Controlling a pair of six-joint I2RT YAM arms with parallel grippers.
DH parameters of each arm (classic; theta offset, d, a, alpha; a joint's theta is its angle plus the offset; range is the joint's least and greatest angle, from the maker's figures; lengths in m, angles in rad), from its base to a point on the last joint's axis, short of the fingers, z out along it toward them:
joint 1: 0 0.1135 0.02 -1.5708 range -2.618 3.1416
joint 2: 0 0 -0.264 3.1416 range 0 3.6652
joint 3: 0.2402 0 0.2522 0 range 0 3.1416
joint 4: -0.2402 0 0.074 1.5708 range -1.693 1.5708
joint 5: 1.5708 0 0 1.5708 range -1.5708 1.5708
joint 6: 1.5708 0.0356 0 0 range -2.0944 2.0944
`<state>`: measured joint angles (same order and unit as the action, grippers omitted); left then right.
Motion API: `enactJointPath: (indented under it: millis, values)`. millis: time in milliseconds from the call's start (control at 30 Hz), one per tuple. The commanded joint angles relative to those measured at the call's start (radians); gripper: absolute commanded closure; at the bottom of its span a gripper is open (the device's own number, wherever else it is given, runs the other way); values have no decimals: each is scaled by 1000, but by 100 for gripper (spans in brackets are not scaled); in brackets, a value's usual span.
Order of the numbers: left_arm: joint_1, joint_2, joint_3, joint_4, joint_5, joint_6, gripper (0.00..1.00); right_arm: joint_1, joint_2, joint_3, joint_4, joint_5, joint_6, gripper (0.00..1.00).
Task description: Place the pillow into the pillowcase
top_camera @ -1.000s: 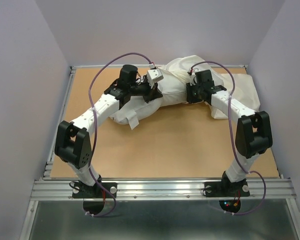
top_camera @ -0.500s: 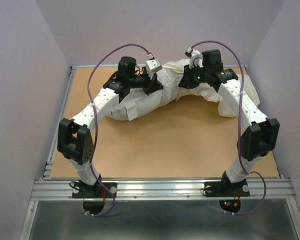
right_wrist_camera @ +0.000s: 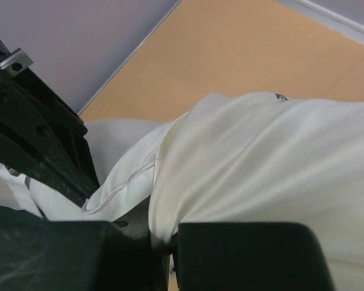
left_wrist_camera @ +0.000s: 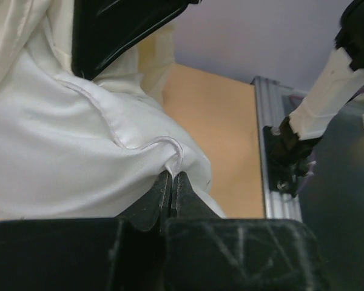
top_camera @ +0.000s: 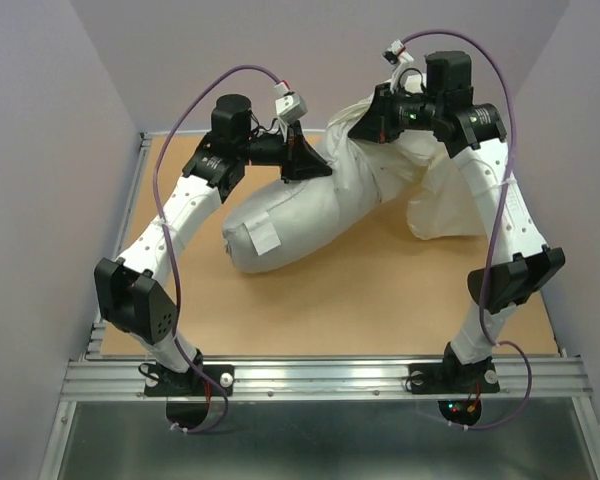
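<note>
The right pincer (right_wrist_camera: 164, 239) pinches a fold of the cream pillowcase (right_wrist_camera: 261, 163). The whiter pillow (right_wrist_camera: 118, 145) bulges just beside it, with the tan surface (right_wrist_camera: 230, 54) beyond.

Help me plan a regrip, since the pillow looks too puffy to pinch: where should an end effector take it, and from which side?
Probably the piped seam at the pillow's raised end, where the left end effector is shut on it. That thin ridge fits between the fingers; the plump body would not. Come from the left: the pillowcase crowds the right.

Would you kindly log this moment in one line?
left end effector shut on pillow | right end effector shut on pillowcase | insertion incomplete
</note>
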<state>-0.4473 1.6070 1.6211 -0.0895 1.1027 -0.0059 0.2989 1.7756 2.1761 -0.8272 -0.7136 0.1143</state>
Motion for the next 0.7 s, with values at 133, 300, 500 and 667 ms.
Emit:
enactJointPath:
  millis: [133,300,500,667]
  values:
    - [175,198,-34,378,13,-458,100,31,354,197,83,-53,151,99]
    - [283,453,229,92,-158,-145,100,31,547,392,120,95,194,99]
    - [314,570,416,-202,-282,177,96,32,559,380,238,120,252,57]
    - [300,556,457,-300,-279,314,52,11,405,286,247,163,185,25]
